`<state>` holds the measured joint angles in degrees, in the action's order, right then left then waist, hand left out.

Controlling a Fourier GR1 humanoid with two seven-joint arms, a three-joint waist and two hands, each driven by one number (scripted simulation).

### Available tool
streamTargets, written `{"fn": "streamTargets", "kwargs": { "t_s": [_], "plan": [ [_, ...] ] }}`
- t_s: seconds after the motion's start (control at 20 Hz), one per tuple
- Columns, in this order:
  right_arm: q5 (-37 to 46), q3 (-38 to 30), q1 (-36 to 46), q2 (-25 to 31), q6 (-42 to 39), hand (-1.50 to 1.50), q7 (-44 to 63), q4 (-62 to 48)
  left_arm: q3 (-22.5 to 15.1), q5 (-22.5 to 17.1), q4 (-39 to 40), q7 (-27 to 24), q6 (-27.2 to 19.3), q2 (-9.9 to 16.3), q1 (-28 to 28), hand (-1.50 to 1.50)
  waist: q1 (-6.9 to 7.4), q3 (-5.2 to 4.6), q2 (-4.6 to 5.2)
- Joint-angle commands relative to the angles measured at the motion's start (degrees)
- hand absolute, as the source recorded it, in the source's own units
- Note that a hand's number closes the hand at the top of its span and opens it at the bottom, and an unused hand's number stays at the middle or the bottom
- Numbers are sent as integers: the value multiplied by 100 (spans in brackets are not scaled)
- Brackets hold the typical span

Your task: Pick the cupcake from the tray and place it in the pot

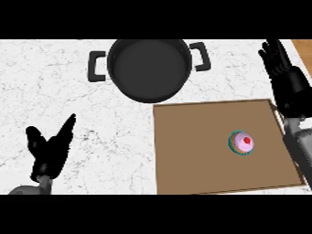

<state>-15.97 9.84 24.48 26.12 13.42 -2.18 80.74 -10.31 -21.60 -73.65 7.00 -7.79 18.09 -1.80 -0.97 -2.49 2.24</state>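
Right hand [285, 75]: fingers straight and slightly spread, holding nothing, raised past the far right corner of the tray [185, 151], forearm running down the right edge of the view.

Cupcake [243, 142]: lies nearer the robot than the right fingertips and a little to their left, apart from them. Upright, pink frosting with a red dot on top, blue liner. Seen from above it is round, so no long axis to align with.

Left hand [50, 148]: fingers straight, thumb splayed, empty, resting over bare counter [36, 82], well apart from the tray. Right hand judged the nearer one for the pick.

Containers: tray holds only the cupcake, right of its centre. Pot [149, 68] stands just beyond the tray's far left corner, two handles out to the sides, nothing visible inside.

Judgement: pick not yet begun; the hand must draw back and down to the cupcake first.
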Motion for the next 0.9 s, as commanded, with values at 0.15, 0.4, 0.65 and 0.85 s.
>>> {"fn": "streamTargets", "kwargs": {
  "t_s": [0.15,0.4,0.65,0.85],
  "plan": [
    [622,191,-982,-336,1472,150,1044,-208,-457,531,-580,-30,61,128,-21,0,-99,241,-261],
    [2284,-205,-1423,448,3548,-150,915,-739,-506,532,-645,-37,258,259,-37,0,-531,189,-338],
    [3323,249,-1587,-839,5592,-150,270,341,-566,559,-708,-79,491,377,-83,0,-236,219,-345],
    [4399,608,-2034,-842,5494,-150,1637,1083,-508,613,-416,-309,539,299,-131,0,-175,194,-298]
  ]
}}
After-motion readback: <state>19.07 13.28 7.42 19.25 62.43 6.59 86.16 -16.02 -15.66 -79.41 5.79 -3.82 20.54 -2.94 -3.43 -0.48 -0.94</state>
